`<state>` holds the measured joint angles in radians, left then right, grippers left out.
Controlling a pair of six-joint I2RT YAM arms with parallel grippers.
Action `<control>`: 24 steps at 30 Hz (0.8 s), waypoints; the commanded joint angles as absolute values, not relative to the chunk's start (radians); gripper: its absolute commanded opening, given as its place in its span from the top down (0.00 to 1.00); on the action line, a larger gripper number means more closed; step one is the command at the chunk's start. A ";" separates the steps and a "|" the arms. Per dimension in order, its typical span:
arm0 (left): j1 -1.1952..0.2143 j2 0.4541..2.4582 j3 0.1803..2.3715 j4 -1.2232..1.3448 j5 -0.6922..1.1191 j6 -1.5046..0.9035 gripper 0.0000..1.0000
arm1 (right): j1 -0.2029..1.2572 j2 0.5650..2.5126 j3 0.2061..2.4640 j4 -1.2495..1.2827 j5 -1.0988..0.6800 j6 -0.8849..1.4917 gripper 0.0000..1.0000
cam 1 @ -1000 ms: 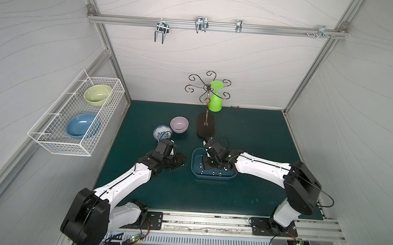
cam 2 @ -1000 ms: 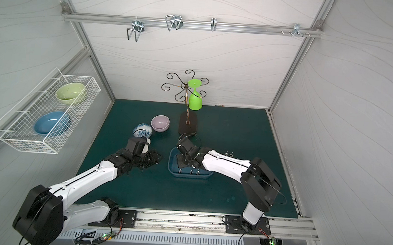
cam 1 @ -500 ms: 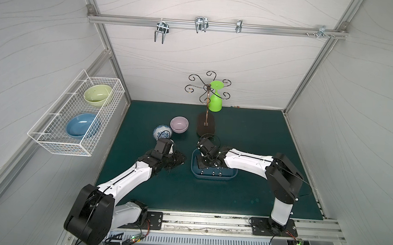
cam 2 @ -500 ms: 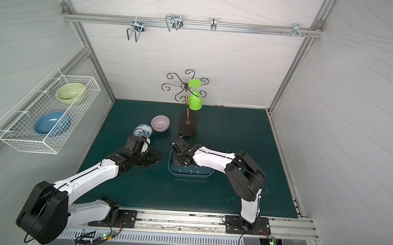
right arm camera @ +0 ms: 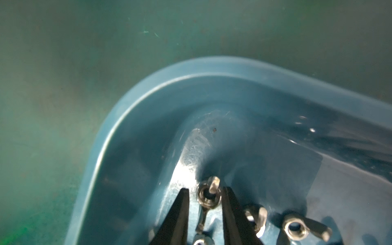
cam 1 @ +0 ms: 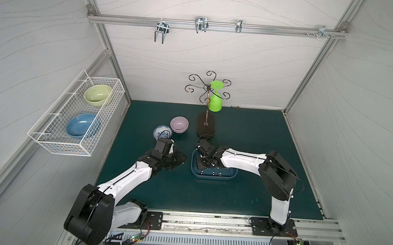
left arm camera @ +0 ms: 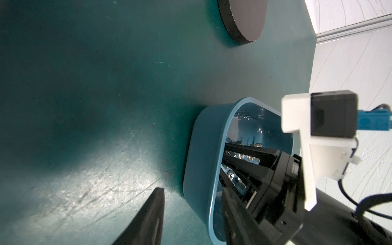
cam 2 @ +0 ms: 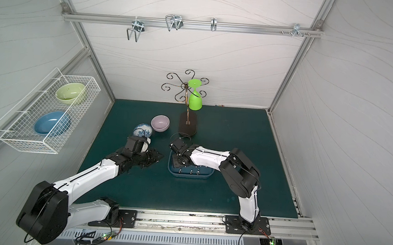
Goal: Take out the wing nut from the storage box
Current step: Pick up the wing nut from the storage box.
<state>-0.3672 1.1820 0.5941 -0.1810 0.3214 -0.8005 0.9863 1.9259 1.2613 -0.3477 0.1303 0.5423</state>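
Step in hand: grasp inside the storage box (right arm camera: 148,91). The right gripper (right arm camera: 206,191) is down in the box at a rounded corner. Its jaws are narrowly parted and straddle one wing nut (right arm camera: 209,197) that lies on the box floor, threaded hole facing the wrist camera. One finger looks to be touching the nut. A sliver of floor shows on the other side, so I judge it bracketed, not clamped. Spare nuts (right arm camera: 297,229) lie further in from that corner, just beside the target.

The left gripper (cam 1: 176,160) sits outside the box, near its short wall, with nothing in it. Both fingers show in the wrist view, so I can tell it is open.

To do it well:
- Close on the nut's body, not the wings, or it may spin out.
- Keep the tips low on the floor while closing.
- The nut is small, hard and slick, so squeeze fully before lifting.
- Lift straight up to clear the flared rim.
- Watch that the neighbour nut does not wedge beside a finger.
- The box is light and may drag, so the left gripper could steady the wall.
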 commanded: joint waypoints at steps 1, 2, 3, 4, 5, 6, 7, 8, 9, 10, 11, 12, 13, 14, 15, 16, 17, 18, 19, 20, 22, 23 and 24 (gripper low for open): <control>-0.364 1.183 0.597 -0.144 0.329 -0.796 0.52 | 0.982 1.955 1.288 -0.363 0.137 0.550 0.71; -0.364 1.183 0.597 -0.144 0.329 -0.796 0.52 | 0.982 1.957 1.292 -0.361 0.135 0.551 0.71; -0.364 1.185 0.598 -0.143 0.330 -0.796 0.52 | 0.982 1.962 1.292 -0.359 0.133 0.551 0.71; -0.364 1.185 0.597 -0.143 0.330 -0.796 0.52 | 0.982 1.965 1.297 -0.359 0.133 0.550 0.71; -0.364 1.187 0.595 -0.143 0.330 -0.796 0.52 | 0.982 1.969 1.301 -0.359 0.132 0.551 0.71; -0.364 1.187 0.595 -0.141 0.330 -0.796 0.52 | 0.982 1.973 1.303 -0.359 0.133 0.549 0.71; -0.364 1.186 0.594 -0.140 0.330 -0.796 0.52 | 0.980 1.975 1.304 -0.359 0.133 0.549 0.72; -0.364 1.187 0.594 -0.141 0.330 -0.795 0.52 | 0.980 1.978 1.307 -0.359 0.133 0.549 0.72; -0.364 1.189 0.594 -0.140 0.330 -0.796 0.52 | 0.980 1.980 1.308 -0.358 0.134 0.549 0.73; -0.364 1.188 0.593 -0.140 0.330 -0.796 0.52 | 0.980 1.981 1.308 -0.358 0.135 0.551 0.73; -0.364 1.188 0.592 -0.140 0.330 -0.796 0.52 | 0.980 1.982 1.310 -0.357 0.135 0.551 0.73; -0.364 1.187 0.593 -0.139 0.330 -0.795 0.52 | 0.980 1.983 1.310 -0.357 0.137 0.551 0.74; -0.364 1.189 0.592 -0.138 0.330 -0.796 0.52 | 0.980 1.985 1.313 -0.358 0.138 0.551 0.75; -0.364 1.191 0.592 -0.137 0.330 -0.795 0.52 | 0.980 1.987 1.314 -0.361 0.139 0.551 0.75; -0.364 1.192 0.592 -0.137 0.331 -0.796 0.52 | 0.980 1.989 1.314 -0.359 0.139 0.550 0.76; -0.364 1.192 0.592 -0.135 0.331 -0.796 0.52 | 0.980 1.988 1.315 -0.360 0.142 0.551 0.78; -0.364 1.193 0.592 -0.135 0.333 -0.796 0.52 | 0.980 1.986 1.315 -0.359 0.146 0.549 0.79; -0.364 1.192 0.593 -0.135 0.333 -0.796 0.52 | 0.980 1.985 1.313 -0.360 0.150 0.551 0.81; -0.364 1.193 0.593 -0.135 0.333 -0.796 0.52 | 0.980 1.983 1.312 -0.358 0.154 0.549 0.84; -0.364 1.193 0.594 -0.134 0.333 -0.796 0.52 | 0.980 1.978 1.309 -0.354 0.158 0.549 0.86; -0.364 1.194 0.594 -0.133 0.333 -0.796 0.52 | 0.979 1.974 1.309 -0.353 0.163 0.544 0.89; -0.364 1.196 0.594 -0.132 0.333 -0.796 0.52 | 0.979 1.974 1.311 -0.354 0.163 0.542 0.93; -0.364 1.197 0.595 -0.132 0.334 -0.795 0.52 | 0.979 1.972 1.311 -0.353 0.166 0.540 0.96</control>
